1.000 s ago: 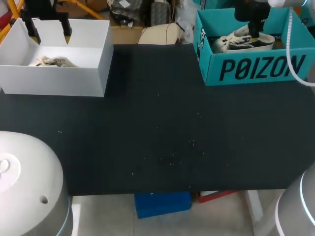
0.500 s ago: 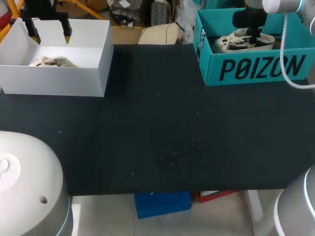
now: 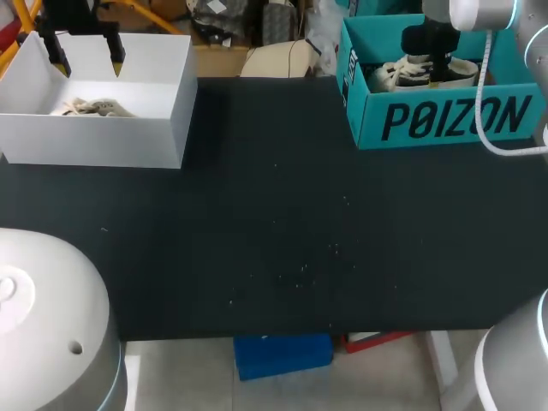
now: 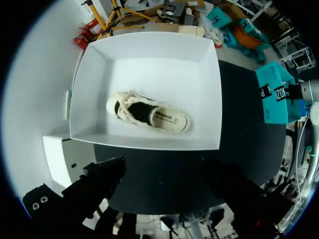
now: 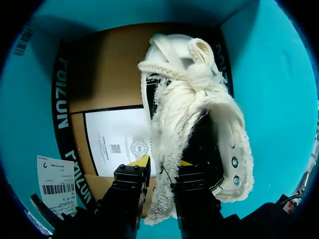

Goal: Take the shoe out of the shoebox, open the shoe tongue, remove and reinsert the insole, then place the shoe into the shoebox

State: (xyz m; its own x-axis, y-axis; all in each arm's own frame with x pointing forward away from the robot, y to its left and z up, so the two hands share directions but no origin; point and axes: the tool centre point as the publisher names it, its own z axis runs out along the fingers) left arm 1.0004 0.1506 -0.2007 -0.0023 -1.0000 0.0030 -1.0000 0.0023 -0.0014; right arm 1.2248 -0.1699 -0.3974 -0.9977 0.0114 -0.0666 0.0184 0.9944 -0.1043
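Right wrist view shows the right gripper (image 5: 163, 162) down inside the teal box (image 5: 279, 99), its 2 yellow-tipped fingers clamped close together on the fleecy edge of the shoe (image 5: 199, 114), 1 finger on each side of it. That shoe is cream with a dark inside and lies on the box floor beside a printed sheet (image 5: 117, 142), with its knotted laces at the end far from the gripper. Head view has this box at the far right of the black table (image 3: 274, 240), with the right arm coming down into it from above. At the far left stands a white box (image 3: 94, 141), and the left gripper (image 3: 87, 62) hangs above its back wall with fingers spread wide, holding nothing. Left wrist view looks down on a 2nd shoe (image 4: 152, 113) lying on its side in the white box, well clear of those fingers
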